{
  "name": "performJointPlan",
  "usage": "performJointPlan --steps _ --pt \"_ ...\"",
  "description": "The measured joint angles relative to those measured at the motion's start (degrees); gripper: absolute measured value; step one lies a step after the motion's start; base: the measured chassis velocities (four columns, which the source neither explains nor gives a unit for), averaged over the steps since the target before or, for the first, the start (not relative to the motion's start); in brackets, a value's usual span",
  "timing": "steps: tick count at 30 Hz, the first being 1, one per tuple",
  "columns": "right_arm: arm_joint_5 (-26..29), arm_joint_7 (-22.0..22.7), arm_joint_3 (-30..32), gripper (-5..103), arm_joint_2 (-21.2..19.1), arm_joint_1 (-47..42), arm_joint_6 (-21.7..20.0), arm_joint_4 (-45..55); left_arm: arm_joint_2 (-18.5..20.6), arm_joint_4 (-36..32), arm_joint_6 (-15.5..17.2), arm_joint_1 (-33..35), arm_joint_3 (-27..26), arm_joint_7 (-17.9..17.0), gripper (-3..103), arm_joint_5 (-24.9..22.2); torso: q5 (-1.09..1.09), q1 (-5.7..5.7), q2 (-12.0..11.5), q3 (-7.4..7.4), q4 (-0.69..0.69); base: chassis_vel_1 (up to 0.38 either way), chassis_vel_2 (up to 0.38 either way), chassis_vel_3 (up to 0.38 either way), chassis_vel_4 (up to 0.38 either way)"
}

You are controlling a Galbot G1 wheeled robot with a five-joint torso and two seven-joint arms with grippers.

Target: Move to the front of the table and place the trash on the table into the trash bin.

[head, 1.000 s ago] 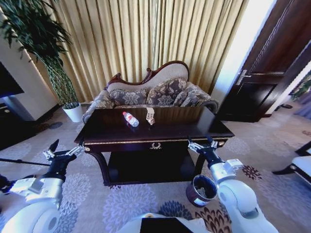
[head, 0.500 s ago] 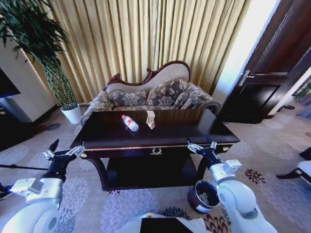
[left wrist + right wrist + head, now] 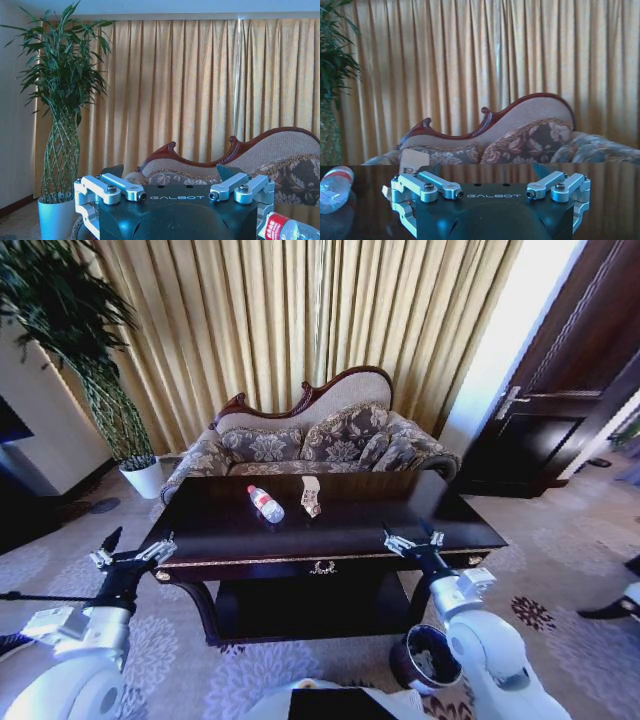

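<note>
**Robot facing the worktop, both arms waiting low**

The dark glossy worktop (image 3: 330,525) is standing directly ahead, in front of a patterned sofa (image 3: 315,435) and gold curtains (image 3: 300,320). A clear bottle (image 3: 266,503) with a red-and-white label is lying on its side near the middle of the top, and a tan wrapper (image 3: 311,496) is resting just beside it. The trash bin (image 3: 428,658) is sitting on the carpet by the front right leg, beside the right arm. The left gripper (image 3: 130,552) is hovering off the front left corner, jaws spread wide and holding nothing. The right gripper (image 3: 412,540) is hanging at the front right edge, jaws likewise wide and empty. A potted plant (image 3: 95,370) is standing at far left.
</note>
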Motion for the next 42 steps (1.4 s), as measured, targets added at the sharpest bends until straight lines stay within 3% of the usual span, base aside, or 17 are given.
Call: performJointPlan --steps 6,9,17,25,33,42 --pt "4.25 -0.32 -1.16 100 -2.27 4.46 -2.46 -2.3 0.02 0.0 -0.1 0.06 -0.2 -0.02 100 -0.14 0.0 0.0 0.0 0.0 0.01 0.0 0.0 0.0 0.0" --pt "7.04 -0.33 -2.37 100 -5.31 8.49 -3.32 -5.3 -0.08 0.0 -0.14 0.26 -0.21 -0.04 100 -0.09 0.01 -0.02 0.01 0.0 0.01 0.0 0.0 0.0 0.0" --pt "8.49 -0.22 -8.5 100 -9.1 15.94 -4.93 -9.6 -0.26 0.0 -0.14 0.32 -0.19 -0.78 100 -0.51 0.0 -0.02 0.01 0.0 0.0 0.0 0.0 0.0 0.0" --pt "9.01 1.36 -17.66 100 -10.05 25.21 -6.15 -14.89 -0.63 0.0 0.1 0.92 -0.44 -1.68 100 -0.85 0.0 -0.01 0.01 0.0 0.02 0.0 0.0 0.0 0.0" --pt "10.78 6.41 -27.72 100 -10.86 37.01 -10.62 -20.1 -1.73 0.0 0.26 0.77 -0.3 -1.82 100 -0.86 0.0 -0.01 0.0 0.0 0.01 0.0 0.0 0.0 0.0" --pt "13.33 10.2 -34.07 100 -9.38 41.85 -14.03 -25.12 -2.11 0.0 0.27 1.05 -0.38 -1.82 100 -0.46 0.0 0.0 0.01 0.0 0.0 0.0 0.0 0.0 0.0"
